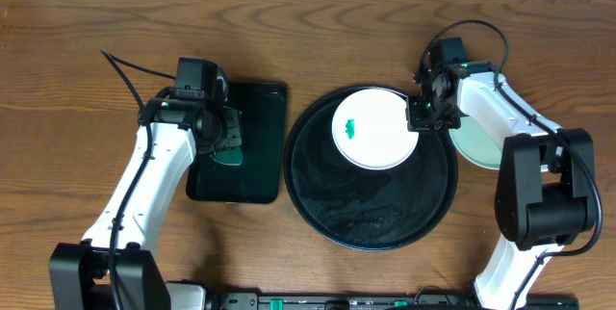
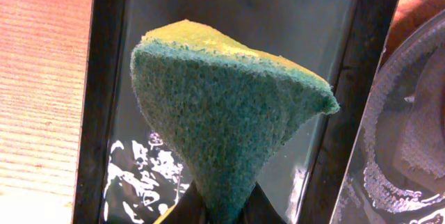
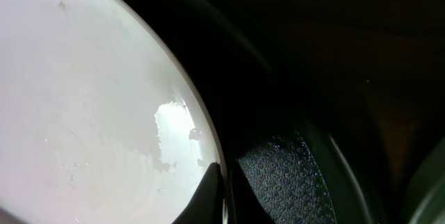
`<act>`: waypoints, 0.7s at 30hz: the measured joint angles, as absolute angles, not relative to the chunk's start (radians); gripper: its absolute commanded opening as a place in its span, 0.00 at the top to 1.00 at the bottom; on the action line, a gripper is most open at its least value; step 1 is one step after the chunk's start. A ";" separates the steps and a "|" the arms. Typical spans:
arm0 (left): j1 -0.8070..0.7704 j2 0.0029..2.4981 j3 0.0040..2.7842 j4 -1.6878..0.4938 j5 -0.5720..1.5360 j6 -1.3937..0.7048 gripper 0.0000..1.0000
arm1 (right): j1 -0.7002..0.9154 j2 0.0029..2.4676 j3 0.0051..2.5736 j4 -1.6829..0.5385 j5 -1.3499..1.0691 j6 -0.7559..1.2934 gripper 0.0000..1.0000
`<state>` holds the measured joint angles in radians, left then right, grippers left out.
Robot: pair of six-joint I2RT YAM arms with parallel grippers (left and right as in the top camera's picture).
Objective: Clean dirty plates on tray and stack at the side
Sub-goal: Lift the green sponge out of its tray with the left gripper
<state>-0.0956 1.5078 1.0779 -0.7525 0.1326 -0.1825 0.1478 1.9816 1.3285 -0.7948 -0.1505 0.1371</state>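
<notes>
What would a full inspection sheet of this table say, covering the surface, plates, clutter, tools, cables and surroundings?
Surface: brown wooden table.
Job's things: white plate with green smear on the round black tray; mint plate beside the tray's right edge, partly under the right arm.
Clutter: rectangular dark tray left of the round one.
Tools: left tool shut on a green-and-yellow sponge over the rectangular tray; right tool shut on the white plate's rim.
Cables: a black cable at each arm.
Surroundings: nothing seen.
</notes>
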 measured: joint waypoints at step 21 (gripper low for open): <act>-0.096 1.508 1.074 -0.728 0.133 -0.183 0.93 | 0.148 1.982 1.328 -0.798 -0.158 0.137 0.85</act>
<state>-0.0956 1.5078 1.0744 -0.7280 0.1326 -0.1825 0.1478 1.9816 1.3285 -0.7979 -0.1577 0.1368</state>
